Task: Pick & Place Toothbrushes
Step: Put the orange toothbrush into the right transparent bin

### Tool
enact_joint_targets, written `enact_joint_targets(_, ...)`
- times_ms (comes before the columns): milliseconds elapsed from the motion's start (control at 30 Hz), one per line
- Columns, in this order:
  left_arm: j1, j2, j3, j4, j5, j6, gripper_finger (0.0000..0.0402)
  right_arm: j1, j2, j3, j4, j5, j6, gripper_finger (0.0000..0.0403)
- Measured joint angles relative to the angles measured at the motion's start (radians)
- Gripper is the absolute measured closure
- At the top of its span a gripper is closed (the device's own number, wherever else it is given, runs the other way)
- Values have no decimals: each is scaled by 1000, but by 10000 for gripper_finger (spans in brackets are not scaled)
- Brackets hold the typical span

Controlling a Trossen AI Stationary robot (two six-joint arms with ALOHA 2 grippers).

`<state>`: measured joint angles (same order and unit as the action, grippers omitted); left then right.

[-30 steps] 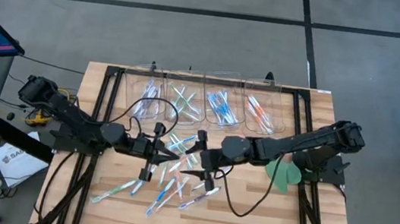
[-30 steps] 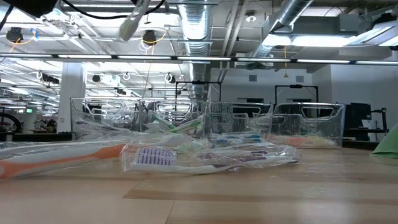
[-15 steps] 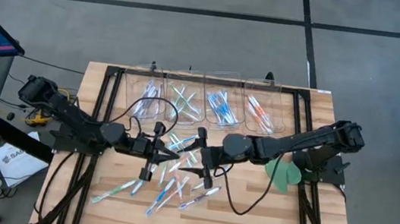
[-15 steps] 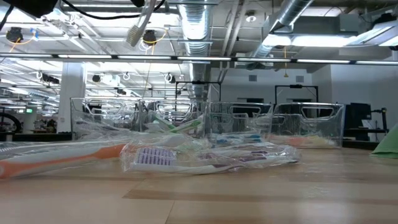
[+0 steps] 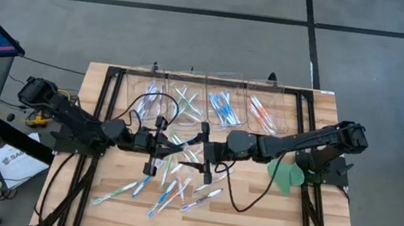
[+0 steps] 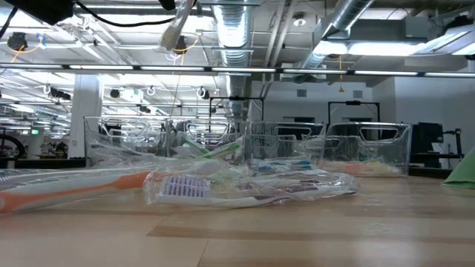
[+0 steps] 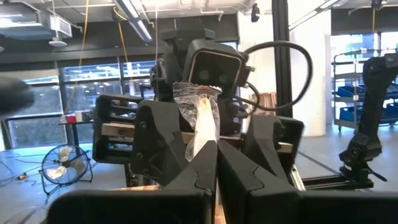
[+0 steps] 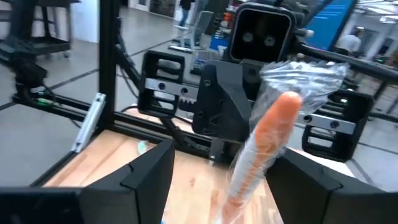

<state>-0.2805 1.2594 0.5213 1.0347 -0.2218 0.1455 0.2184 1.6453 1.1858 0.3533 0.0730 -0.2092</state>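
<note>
Your two arms meet over the middle of the wooden tabletop (image 5: 305,218), facing each other, raised above the scattered pile of toothbrushes (image 5: 165,190).

Your left end effector (image 7: 216,163) is closed on a wrapped toothbrush (image 7: 202,124): its dark fingers (image 7: 186,180) pinch together around a pale, translucent stick sheathed in crinkled clear film, which stands up between them toward the opposite wrist camera. In the high view this end effector (image 5: 157,148) sits just left of centre.

Your right end effector (image 8: 221,186) is open around the orange handle of the same toothbrush (image 8: 264,149), in a crumpled clear wrapper; the smooth rounded handle rises at a slant between the two angular fingers (image 8: 149,177), which stand well apart on either side of it, not yet closed on it. In the high view it (image 5: 205,153) sits just right of centre.

The brush appears lifted clear of the pile for carrying to the row of clear plastic bins (image 5: 210,106) along the far edge, which already hold brushes sorted by accent colour; orange ones lie in the rightmost bin (image 5: 263,114).

Many thin wrapped brushes remain loose on the slatted wood. A flat green disc (image 5: 285,174) lies beside the right arm.
</note>
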Motion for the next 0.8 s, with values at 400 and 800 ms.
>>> enact_joint_targets(400, 8, 0, 0, 4, -6, 0, 400, -9, 132, 16, 106, 56, -37, 264)
enact_joint_targets(800, 6, 0, 0, -8, 5, -1, 400, -9, 113, 20, 56, 67, -61, 390)
